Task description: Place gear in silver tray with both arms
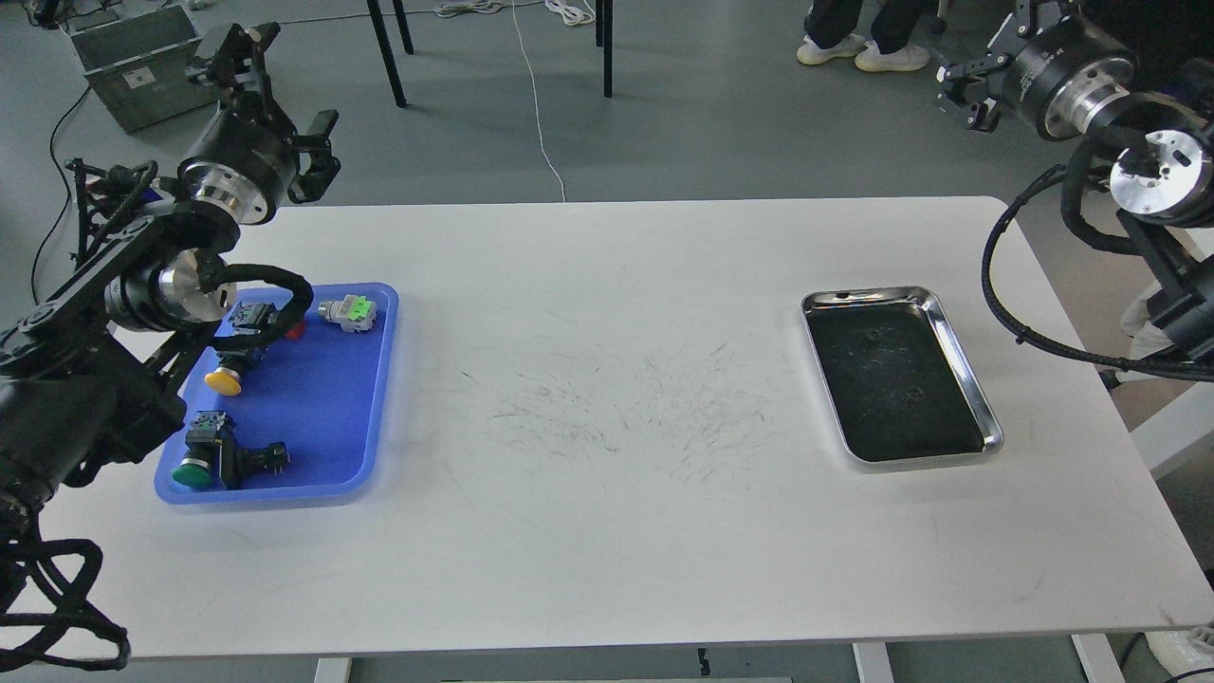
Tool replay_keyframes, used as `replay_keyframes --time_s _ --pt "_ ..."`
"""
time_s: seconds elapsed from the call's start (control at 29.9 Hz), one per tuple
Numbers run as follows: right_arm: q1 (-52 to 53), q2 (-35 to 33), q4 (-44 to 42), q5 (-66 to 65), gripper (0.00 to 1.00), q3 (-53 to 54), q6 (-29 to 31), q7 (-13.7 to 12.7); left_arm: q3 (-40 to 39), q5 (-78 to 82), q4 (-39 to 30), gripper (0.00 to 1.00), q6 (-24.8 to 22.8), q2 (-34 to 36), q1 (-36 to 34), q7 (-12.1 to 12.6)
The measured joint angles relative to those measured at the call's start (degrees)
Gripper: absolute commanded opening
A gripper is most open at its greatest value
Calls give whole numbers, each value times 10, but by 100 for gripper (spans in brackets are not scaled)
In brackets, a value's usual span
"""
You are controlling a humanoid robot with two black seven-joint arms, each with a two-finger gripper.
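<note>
From the head view, the silver tray sits on my bench at right. Both grippers, left and right, hang raised; their fingers are open.

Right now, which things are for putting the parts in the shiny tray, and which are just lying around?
For the job: silver tray, blue tray with its push-button parts, left gripper, right gripper.

Just lying about: grey box, white cable, chair legs, someone's white shoes.

White table — blue tray, silver tray
</note>
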Motion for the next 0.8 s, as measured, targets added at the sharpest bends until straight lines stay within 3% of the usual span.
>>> replay_keyframes --time_s 0.27,0.53,0.8 --pt "-132 41 8 65 99 86 103 16 -18 -22 33 98 9 -24 3 -8" --pt "-153 84 3 63 99 100 110 37 -48 -57 51 98 0 -32 18 -17" --pt "-156 89 3 63 99 100 109 40 -51 -59 53 98 -26 -32 31 -22"
